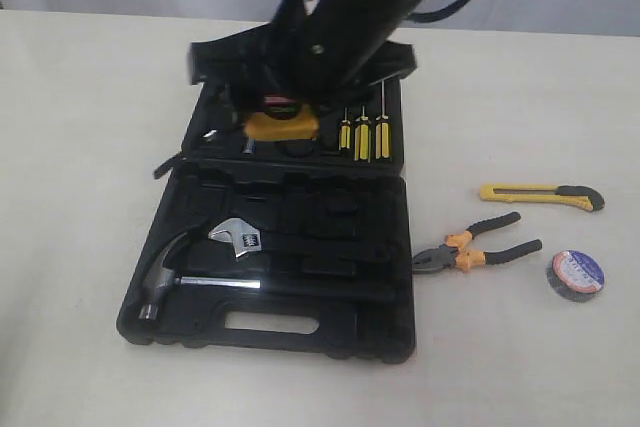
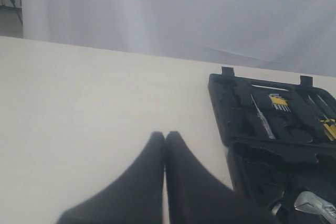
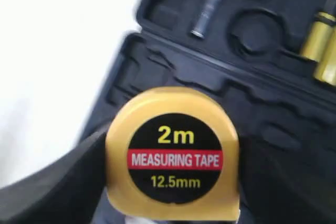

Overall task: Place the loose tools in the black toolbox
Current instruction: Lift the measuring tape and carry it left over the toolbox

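My right gripper (image 1: 281,119) is shut on the yellow tape measure (image 3: 172,153) (image 1: 282,125), holding it by its sides just above the far half of the open black toolbox (image 1: 300,287). The yellow-black utility knife (image 1: 541,195), the orange-and-black pliers (image 1: 478,247) and the black tape roll (image 1: 577,274) lie on the table to the right of the toolbox. My left gripper (image 2: 165,136) is shut with nothing in it, over bare table left of the toolbox (image 2: 247,145).
A steel hammer (image 1: 175,277) and a wrench (image 1: 237,238) sit in the near half of the box. Yellow-black screwdrivers (image 1: 362,134) stand in the far half, to the right of the held tape measure. The right arm (image 1: 350,17) hides the box's back edge.
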`<action>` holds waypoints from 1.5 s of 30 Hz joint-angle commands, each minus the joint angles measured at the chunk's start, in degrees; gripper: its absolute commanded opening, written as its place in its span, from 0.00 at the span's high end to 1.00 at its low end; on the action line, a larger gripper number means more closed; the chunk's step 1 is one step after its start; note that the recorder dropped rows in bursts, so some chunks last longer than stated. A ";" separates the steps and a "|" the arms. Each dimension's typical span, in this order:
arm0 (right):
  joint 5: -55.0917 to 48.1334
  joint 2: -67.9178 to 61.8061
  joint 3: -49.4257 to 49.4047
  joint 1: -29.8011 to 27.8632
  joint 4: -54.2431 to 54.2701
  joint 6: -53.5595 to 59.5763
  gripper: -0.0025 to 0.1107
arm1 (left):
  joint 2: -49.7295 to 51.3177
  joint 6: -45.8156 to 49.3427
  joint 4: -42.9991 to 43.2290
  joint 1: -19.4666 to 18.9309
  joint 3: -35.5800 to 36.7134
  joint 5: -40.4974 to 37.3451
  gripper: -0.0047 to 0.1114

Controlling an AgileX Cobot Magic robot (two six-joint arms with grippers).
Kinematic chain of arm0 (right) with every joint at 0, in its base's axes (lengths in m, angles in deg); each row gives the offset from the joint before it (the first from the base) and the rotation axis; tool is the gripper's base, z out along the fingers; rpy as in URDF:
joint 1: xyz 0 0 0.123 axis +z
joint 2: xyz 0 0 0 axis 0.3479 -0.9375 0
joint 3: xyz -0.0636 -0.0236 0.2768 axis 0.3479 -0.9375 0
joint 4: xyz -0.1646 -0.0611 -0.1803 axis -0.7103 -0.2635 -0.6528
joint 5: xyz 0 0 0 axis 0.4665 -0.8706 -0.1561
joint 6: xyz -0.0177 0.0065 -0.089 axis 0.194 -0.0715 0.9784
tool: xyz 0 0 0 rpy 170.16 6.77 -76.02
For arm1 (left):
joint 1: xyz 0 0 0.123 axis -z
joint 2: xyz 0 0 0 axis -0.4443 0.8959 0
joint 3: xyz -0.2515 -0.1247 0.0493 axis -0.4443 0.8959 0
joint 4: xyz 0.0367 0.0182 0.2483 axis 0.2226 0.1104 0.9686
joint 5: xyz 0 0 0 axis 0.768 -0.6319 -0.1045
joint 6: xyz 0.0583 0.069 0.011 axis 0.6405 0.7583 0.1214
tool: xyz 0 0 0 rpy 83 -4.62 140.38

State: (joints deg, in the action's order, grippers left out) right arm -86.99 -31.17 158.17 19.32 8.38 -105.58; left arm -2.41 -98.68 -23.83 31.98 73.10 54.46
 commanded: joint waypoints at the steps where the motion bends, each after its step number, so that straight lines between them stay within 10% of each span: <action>1: 9.91 -5.79 0.19 4.68 -10.71 -13.56 0.98 | 0.23 0.02 0.25 0.33 -0.30 -0.04 0.96; 17: 21.61 -19.76 0.19 8.08 -42.09 -54.14 0.98 | 0.23 0.02 0.25 0.33 -0.30 -0.04 0.96; 45: 26.34 -24.24 0.19 9.78 -44.77 -52.04 0.98 | 0.23 0.02 0.25 0.33 -0.30 -0.04 0.96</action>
State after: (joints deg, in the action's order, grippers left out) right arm -60.55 -55.18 158.17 28.90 -35.78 -159.17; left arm -2.41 -98.68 -23.83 31.98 73.10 54.46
